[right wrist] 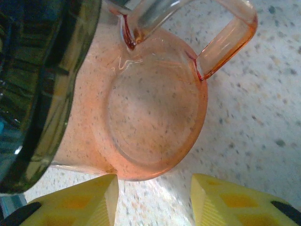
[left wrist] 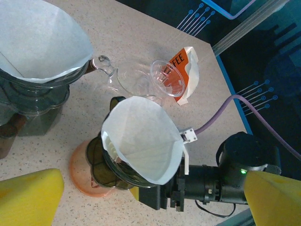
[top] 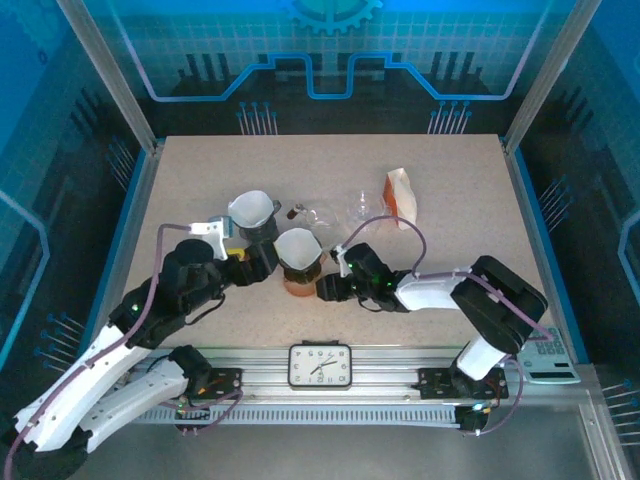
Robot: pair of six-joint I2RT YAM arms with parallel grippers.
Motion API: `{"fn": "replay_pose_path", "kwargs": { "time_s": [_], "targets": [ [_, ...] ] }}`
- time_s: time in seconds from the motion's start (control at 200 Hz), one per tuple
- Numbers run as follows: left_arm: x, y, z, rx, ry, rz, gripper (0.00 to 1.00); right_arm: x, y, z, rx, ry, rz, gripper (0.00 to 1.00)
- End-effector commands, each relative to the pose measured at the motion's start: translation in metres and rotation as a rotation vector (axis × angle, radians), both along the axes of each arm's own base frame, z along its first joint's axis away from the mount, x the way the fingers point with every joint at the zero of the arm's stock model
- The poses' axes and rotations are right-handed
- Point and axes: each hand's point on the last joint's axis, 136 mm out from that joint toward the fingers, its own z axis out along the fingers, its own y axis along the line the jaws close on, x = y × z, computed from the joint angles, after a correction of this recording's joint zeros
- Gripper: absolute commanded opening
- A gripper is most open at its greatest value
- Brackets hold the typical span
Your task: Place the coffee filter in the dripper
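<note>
A white coffee filter [top: 298,246] [left wrist: 141,136] sits as an open cone in the dripper [top: 300,275], a dark smoked funnel on an orange glass base [left wrist: 82,172] [right wrist: 155,113] with a handle [right wrist: 230,37]. My right gripper [top: 322,288] [right wrist: 155,188] is low at the right of that base, open, its yellow fingers [right wrist: 84,200] apart with only table between them and the base's edge just ahead. My left gripper [top: 237,262] [left wrist: 150,207] hovers to the dripper's left, wide open and holding nothing.
A second white filter [top: 252,210] [left wrist: 42,37] rests in a dark dripper behind the left gripper. A clear glass dripper [top: 362,206] [left wrist: 168,77] and an orange-and-white filter packet [top: 401,196] [left wrist: 188,70] lie farther back. A clock [top: 320,365] and a calculator [top: 548,360] sit at the near edge.
</note>
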Motion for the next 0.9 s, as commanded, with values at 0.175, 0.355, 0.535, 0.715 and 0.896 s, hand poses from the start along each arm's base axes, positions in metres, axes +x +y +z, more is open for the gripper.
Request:
{"fn": "replay_pose_path", "kwargs": {
  "time_s": [0.175, 0.355, 0.535, 0.715, 0.896],
  "targets": [
    [-0.002, 0.018, 0.011, 0.028, -0.048, 0.058, 0.99, 0.029, 0.029, 0.012, 0.031, -0.057, -0.017, 0.45],
    [-0.002, 0.021, 0.019, 0.024, -0.077, 0.066, 0.99, 0.037, 0.038, 0.009, 0.034, -0.052, -0.022, 0.45],
    [-0.002, 0.022, 0.025, 0.03, -0.097, 0.068, 0.99, 0.045, 0.046, 0.009, 0.043, -0.055, -0.02, 0.44],
    [-0.001, 0.021, 0.027, 0.028, -0.102, 0.065, 0.99, 0.044, 0.045, 0.011, 0.041, -0.047, -0.019, 0.46],
    [0.001, 0.017, 0.026, 0.021, -0.111, 0.055, 0.99, 0.028, 0.021, 0.014, -0.006, -0.038, -0.033, 0.51]
  ]
}}
